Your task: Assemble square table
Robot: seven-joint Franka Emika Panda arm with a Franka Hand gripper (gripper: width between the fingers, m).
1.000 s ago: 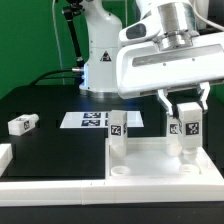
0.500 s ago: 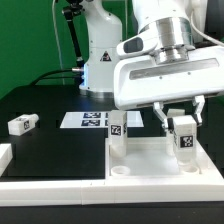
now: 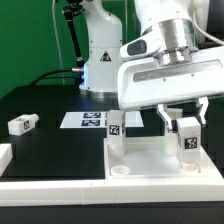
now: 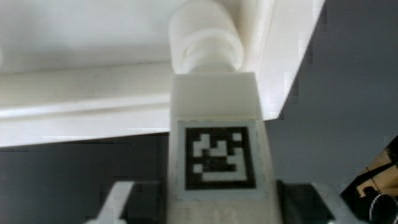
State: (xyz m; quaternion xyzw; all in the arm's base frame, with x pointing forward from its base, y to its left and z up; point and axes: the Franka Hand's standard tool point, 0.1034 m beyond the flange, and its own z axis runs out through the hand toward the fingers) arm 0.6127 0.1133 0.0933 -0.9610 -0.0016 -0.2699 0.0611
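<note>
The square table top (image 3: 150, 158) is a white rimmed tray at the front of the exterior view's right half. A tagged white leg block (image 3: 116, 128) stands upright on its left rear corner. My gripper (image 3: 184, 125) is shut on a second leg block (image 3: 187, 138) and holds it upright over the top's right front corner. In the wrist view this leg (image 4: 221, 140) fills the middle with its tag facing the camera, between my fingers (image 4: 125, 200), above the tray's corner (image 4: 107, 95). A third leg block (image 3: 21, 124) lies on the black table at the exterior view's left.
The marker board (image 3: 90, 120) lies flat behind the tray. A white border rail (image 3: 50, 188) runs along the front edge and a short piece (image 3: 4, 153) sits at the left. The robot base (image 3: 100, 60) stands at the back.
My gripper with the leg block has shifted slightly down and stays low over the tray's right front corner. Nothing else has moved.
</note>
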